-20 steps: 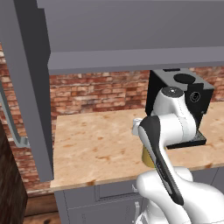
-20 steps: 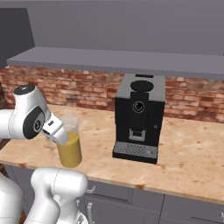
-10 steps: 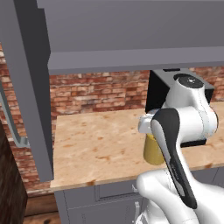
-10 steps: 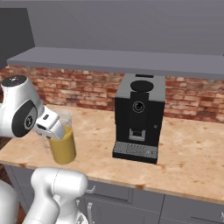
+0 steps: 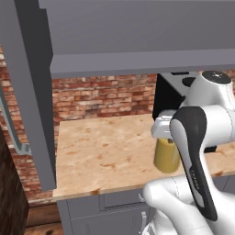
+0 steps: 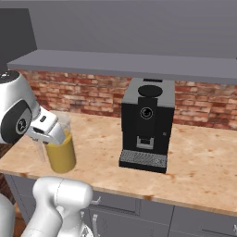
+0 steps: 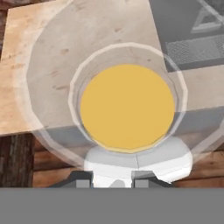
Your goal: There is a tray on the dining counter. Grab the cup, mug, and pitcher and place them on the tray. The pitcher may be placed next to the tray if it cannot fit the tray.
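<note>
- The pitcher is upright, its long axis vertical, with orange-yellow liquid in the lower part. It is over the front left part of the wood-topped bench by the brick wall.
- From the right base view I cannot tell whether its bottom touches the bench or hangs a little above it.
- The end effector is directly above the pitcher and looks down along its axis. In the hand view the round liquid surface sits just beyond the finger tips, nearly centred.
- The fingers seem closed on the handle of the pitcher, with a clear gap between them, about the width of the handle. So I judge that the pitcher is held by its handle from the top.
- The coffee machine stands to the right of the pitcher, apart from it and not touching. Its drip grid appears at the upper right of the hand view.
- The grey shelf lies over the bench, so the room above the pitcher is limited.
- The tray and the dining counter are somewhere else, so the carrying part of this step is not done yet.
- The next move probably needs the pitcher kept vertical while it comes out toward the robot, below the shelf and away from the coffee machine; a tilt may spill the liquid.
</note>
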You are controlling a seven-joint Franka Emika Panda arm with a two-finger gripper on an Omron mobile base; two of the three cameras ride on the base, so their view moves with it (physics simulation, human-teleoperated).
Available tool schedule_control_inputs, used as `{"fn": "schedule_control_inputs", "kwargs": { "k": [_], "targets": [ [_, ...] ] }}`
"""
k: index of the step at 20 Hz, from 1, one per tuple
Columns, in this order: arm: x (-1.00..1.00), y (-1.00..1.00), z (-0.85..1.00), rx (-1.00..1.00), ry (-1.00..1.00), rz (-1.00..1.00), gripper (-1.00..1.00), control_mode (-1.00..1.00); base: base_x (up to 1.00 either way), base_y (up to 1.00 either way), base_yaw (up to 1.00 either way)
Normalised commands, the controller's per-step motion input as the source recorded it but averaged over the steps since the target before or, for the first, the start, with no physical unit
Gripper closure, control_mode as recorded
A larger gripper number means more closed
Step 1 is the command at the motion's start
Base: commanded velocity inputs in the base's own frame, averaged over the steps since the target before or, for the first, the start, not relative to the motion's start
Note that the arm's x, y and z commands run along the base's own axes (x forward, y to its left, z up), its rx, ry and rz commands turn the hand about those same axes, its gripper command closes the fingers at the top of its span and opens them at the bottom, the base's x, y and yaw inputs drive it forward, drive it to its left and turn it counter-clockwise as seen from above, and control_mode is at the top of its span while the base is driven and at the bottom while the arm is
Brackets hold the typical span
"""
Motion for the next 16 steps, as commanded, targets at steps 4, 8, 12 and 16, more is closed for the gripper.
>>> {"fn": "schedule_control_inputs", "kwargs": {
  "k": [4,8,12,16],
  "targets": [
    [-0.06,-0.06,0.19,0.00,-0.04,0.08,1.00,-1.00,0.00,0.00,0.00],
    [-0.04,-0.05,0.10,0.00,0.00,0.08,1.00,-1.00,0.00,0.00,0.00],
    [-0.04,-0.01,0.08,0.00,0.00,0.08,1.00,-1.00,0.00,0.00,0.00],
    [0.00,0.00,0.01,0.00,0.00,0.06,1.00,-1.00,0.00,0.00,0.00]
  ]
}}
